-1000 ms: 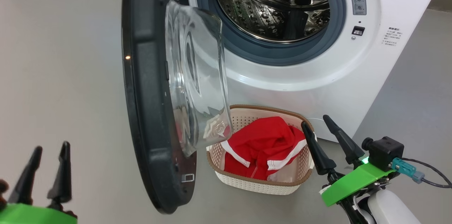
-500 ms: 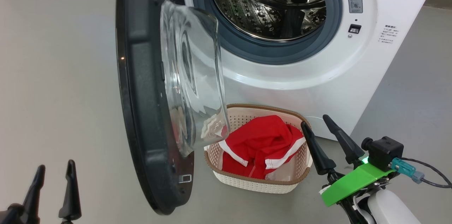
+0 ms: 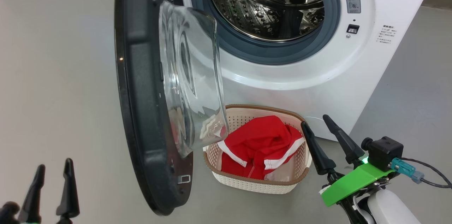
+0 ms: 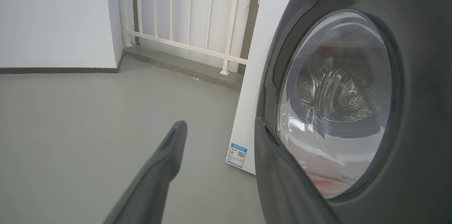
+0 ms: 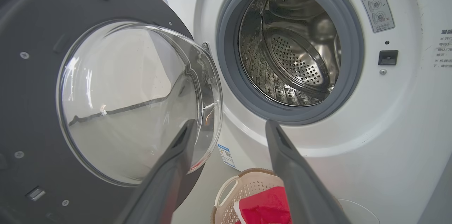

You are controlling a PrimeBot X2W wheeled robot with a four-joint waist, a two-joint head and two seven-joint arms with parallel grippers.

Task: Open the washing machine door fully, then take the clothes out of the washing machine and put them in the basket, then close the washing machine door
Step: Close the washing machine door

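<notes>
Left gripper [image 3: 55,163] spread wide and empty, right gripper [image 3: 314,119] spread wide, empty, near basket [image 3: 254,183]

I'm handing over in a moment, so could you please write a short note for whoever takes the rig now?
The left end effector is open, empty, by the door's outer side.
The right end effector is open, empty, near the basket's right side.
The clothes are in the basket, on the floor before the washer; the drum looks empty.
Done: door opened, clothes moved.
Left to do: close the door.
</notes>
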